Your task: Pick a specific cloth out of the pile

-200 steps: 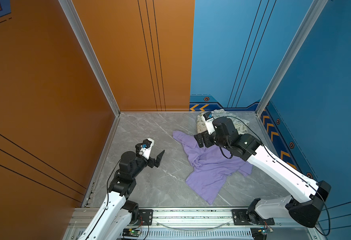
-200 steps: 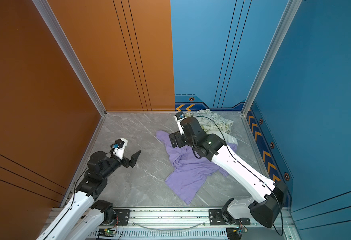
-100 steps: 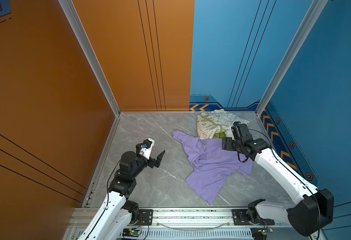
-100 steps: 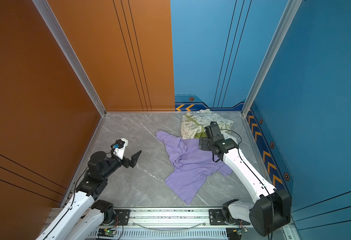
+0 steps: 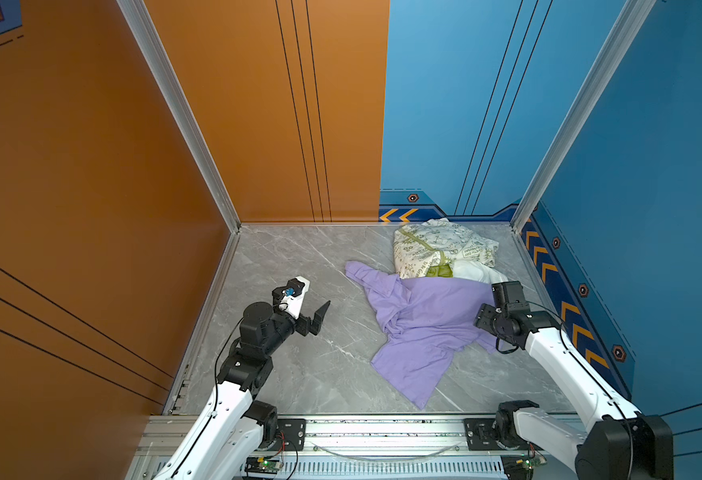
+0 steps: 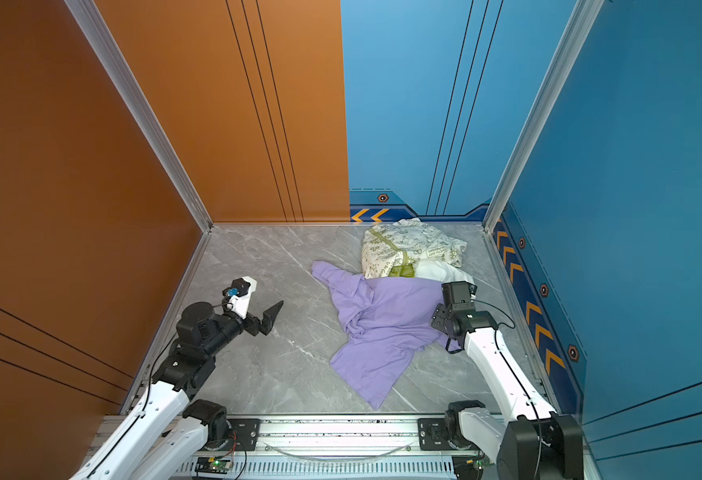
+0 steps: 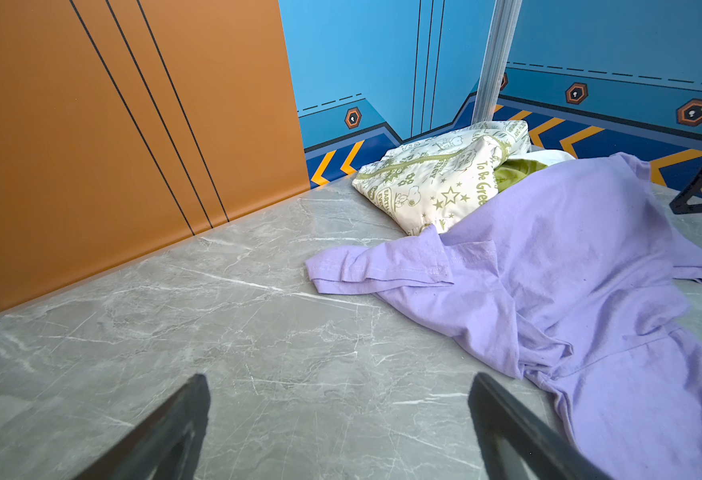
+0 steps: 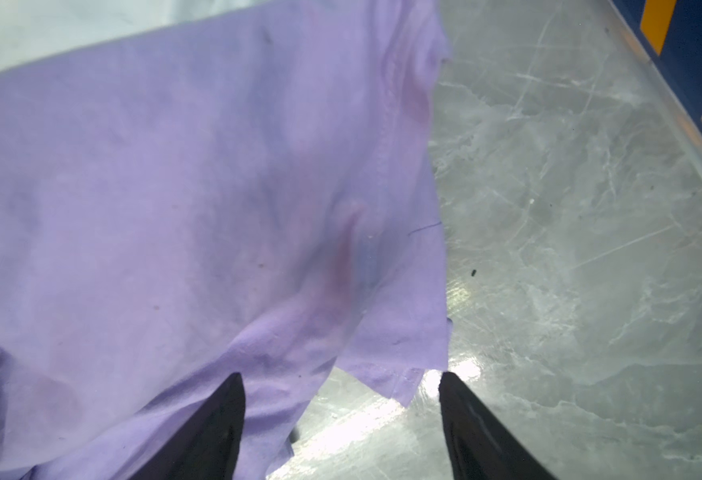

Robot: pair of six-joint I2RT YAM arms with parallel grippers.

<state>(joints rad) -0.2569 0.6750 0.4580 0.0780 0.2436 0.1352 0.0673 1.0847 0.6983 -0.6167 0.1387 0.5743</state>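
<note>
The lilac cloth point(image 5: 419, 320) point(image 6: 386, 320) lies spread and rumpled on the grey floor, its far edge resting against the pile point(image 5: 436, 245) point(image 6: 407, 245) of cream green-printed, white and olive fabrics. My right gripper point(image 5: 486, 322) point(image 8: 341, 374) hangs low over the cloth's right edge. It is open, with a loose hem corner of the cloth point(image 8: 174, 187) lying between and ahead of its fingers, not pinched. My left gripper point(image 5: 318, 318) point(image 7: 338, 377) is open over bare floor, well left of the cloth point(image 7: 569, 266).
Orange walls point(image 5: 91, 187) close the left and back left; blue walls point(image 5: 652, 187) close the back right and right, near the pile. A metal rail point(image 5: 361, 432) carrying both arm bases runs along the front. Bare grey floor point(image 5: 282, 257) lies between the left gripper and the cloth.
My right arm has swung from the cloth's far middle, beside the pile, back to its right edge, and its jaws have narrowed. The cloth, the pile and the left arm have stayed put.
</note>
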